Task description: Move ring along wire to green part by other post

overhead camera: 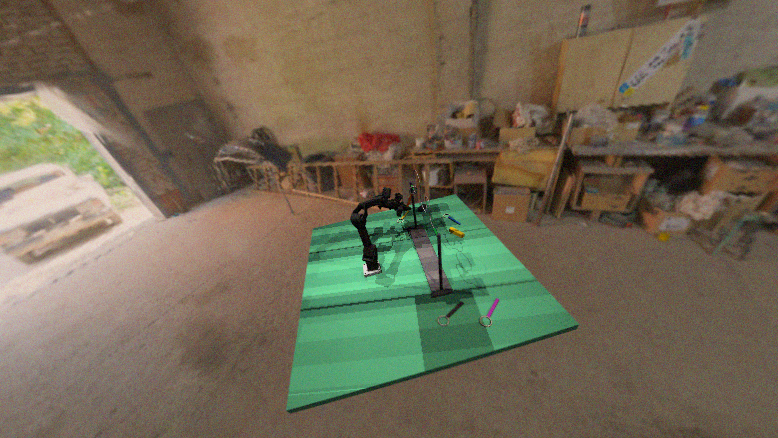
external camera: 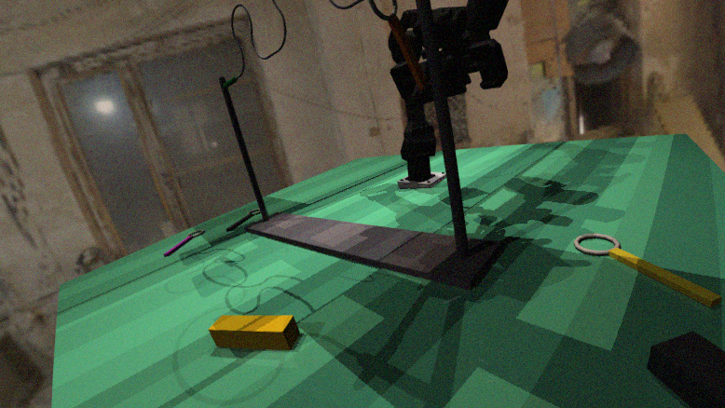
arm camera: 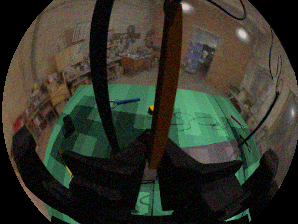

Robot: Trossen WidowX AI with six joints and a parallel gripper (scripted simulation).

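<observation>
My gripper (external camera: 419, 85) (arm camera: 153, 133) is shut on the lower part of the orange handle (external camera: 405, 47) (arm camera: 167, 85), which stands upright and leans a little. The dark ring (external camera: 387, 19) is at the handle's top, cut off by the upper edge in the exterior view. Whether the wire passes through it cannot be told. The nearer post (external camera: 448, 136) (arm camera: 102, 75) stands close beside the handle. The other post (external camera: 243, 152) (overhead camera: 439, 261) carries a green wire part (external camera: 229, 82). The thin curvy wire (external camera: 284, 30) loops high above the base (external camera: 345, 243) (overhead camera: 424, 247).
A yellow block (external camera: 251, 332) (overhead camera: 456, 232), a black block (external camera: 690, 367) and a ring with yellow handle (external camera: 664, 278) lie on the green table. Rings with blue (overhead camera: 453, 220) (arm camera: 127, 101), magenta (overhead camera: 493, 308) (external camera: 177, 245) and black handles (overhead camera: 455, 310) (external camera: 242, 221) lie there too.
</observation>
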